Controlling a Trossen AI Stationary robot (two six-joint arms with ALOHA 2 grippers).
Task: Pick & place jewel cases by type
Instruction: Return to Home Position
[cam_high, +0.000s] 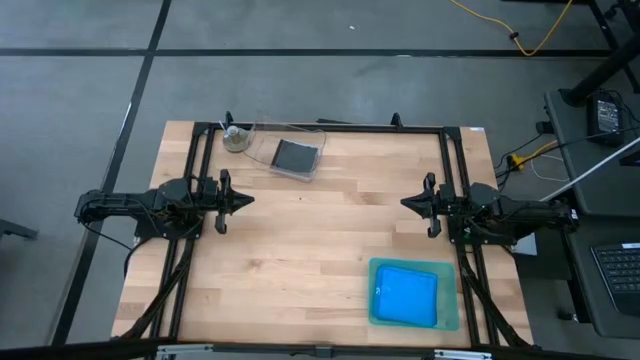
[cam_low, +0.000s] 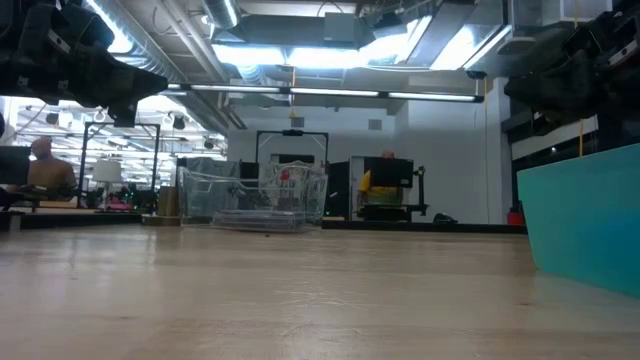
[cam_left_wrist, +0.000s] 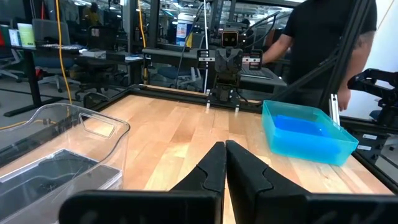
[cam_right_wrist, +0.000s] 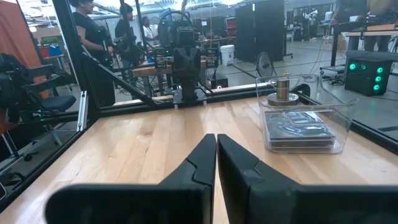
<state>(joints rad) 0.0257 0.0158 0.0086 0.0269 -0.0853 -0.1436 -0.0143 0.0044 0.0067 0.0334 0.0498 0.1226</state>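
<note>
— Where are the jewel cases?

— The dark square CD cases (cam_high: 295, 155) lie flat in a stack inside a clear plastic rectangular tub (cam_high: 262, 133). In the high view the tub sits by the top edge of the light wooden table (cam_high: 320, 240), on the left arm's half. The right wrist view shows the stack resting on the tub's floor, but the number of cases cannot be told. The bright blue rectangular cases (cam_high: 405, 295) lie in a green translucent flat tray (cam_high: 452, 305) by the opposite edge, on the right arm's half. Only the top blue face shows. Tub and tray are well apart.

— Is anything else with them?

— A small round metallic object (cam_high: 236, 140) stands at the tub's end. It is just outside the wall.

— And the arms?

— The left gripper (cam_high: 248, 198) hangs over the table's left side, pointing inward. Its two dark fingers (cam_left_wrist: 211, 165) are pressed together and hold nothing. The right gripper (cam_high: 406, 203) faces it from the right side, fingers likewise closed on nothing. Both are well clear of tub and tray.

— Anyone in the room?

— A person (cam_left_wrist: 317, 50) in a dark shirt stands beyond the table.
</note>
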